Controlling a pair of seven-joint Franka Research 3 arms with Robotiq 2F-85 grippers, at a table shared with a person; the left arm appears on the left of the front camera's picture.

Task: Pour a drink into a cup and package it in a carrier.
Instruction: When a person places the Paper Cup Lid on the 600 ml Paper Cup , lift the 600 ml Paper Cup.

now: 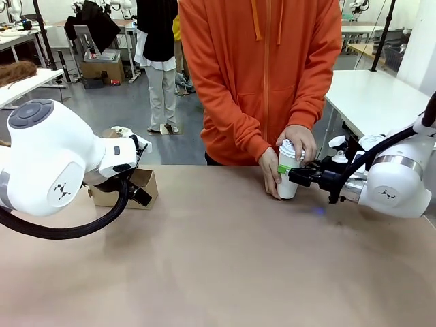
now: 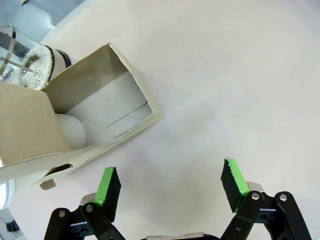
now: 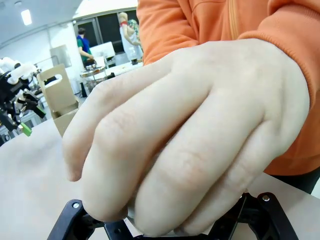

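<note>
The tall white paper cup [image 1: 288, 174], capped with a white domed lid, stands on the table's far side. A person's two hands are on it, one pressing the lid. My right gripper [image 1: 291, 174] reaches in from the right and is shut on the cup; a green pad [image 1: 283, 168] lies against its side. In the right wrist view the person's hand [image 3: 185, 135] hides the cup. The brown cardboard carrier [image 2: 107, 100] sits at the left, and my left gripper [image 2: 171, 187] hangs open just beside it. Behind the carrier is the glass press jug [image 2: 20, 57], with no dark drink visible in it.
A white rounded object [image 2: 72, 131] sits in one carrier slot. The person in an orange hoodie [image 1: 262, 75] stands at the table's far edge. The tan table [image 1: 218, 259] stretches bare between the arms. Small white items [image 1: 354, 144] lie behind my right arm.
</note>
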